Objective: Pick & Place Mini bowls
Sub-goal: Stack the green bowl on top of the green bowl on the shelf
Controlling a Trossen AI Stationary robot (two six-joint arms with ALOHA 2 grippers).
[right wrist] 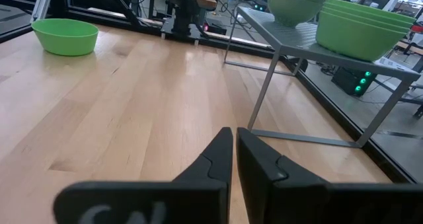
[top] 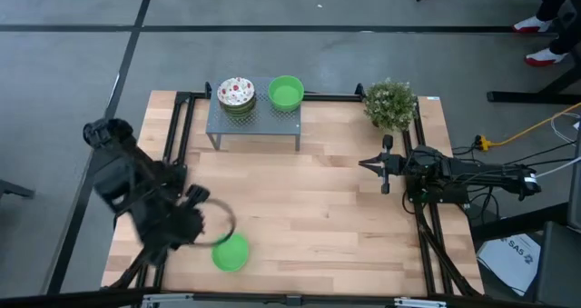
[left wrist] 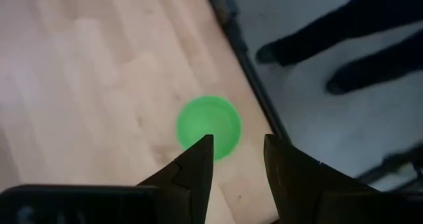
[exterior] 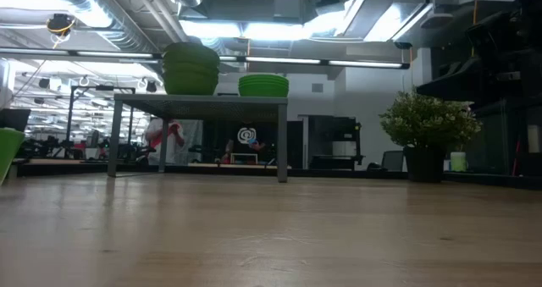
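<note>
Lone green bowl (top: 230, 253) sits lower left of the high view, near the table's front edge; left gripper (left wrist: 238, 158) hangs over it, fingers apart, holding nothing, probably just released. Two stacks (top: 236, 94) wait on the grey rack (top: 254, 124), top centre. Right gripper (right wrist: 234, 148) idles closed mid-right. Stack counts unreadable.

Matt pale wood table (top: 318, 208); smooth green bowl (top: 230, 253).

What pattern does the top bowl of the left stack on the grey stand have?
The top bowl is white with red and green speckles; the high view shows it best.
</note>
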